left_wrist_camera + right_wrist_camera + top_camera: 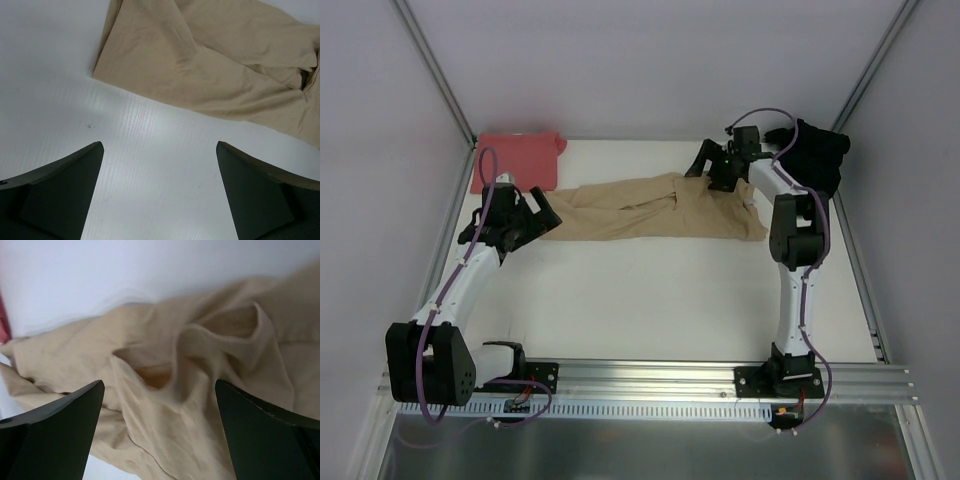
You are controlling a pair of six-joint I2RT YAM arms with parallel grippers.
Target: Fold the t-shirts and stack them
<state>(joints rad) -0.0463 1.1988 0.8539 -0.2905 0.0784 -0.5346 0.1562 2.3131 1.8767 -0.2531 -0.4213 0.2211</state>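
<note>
A tan-beige t-shirt (655,208) lies crumpled in a long strip across the back middle of the table. A salmon-red t-shirt (520,158) lies folded flat at the back left corner. A black t-shirt (817,158) is bunched at the back right corner. My left gripper (545,212) hovers open over bare table just left of the tan shirt's (215,60) left end. My right gripper (705,160) stands open above the tan shirt's (180,390) wrinkled right part, with cloth below and between its fingers but nothing pinched.
White walls with metal corner posts (435,70) close in the table (650,300) on the left, back and right. A metal rail (650,385) carrying both arm bases runs along the near edge.
</note>
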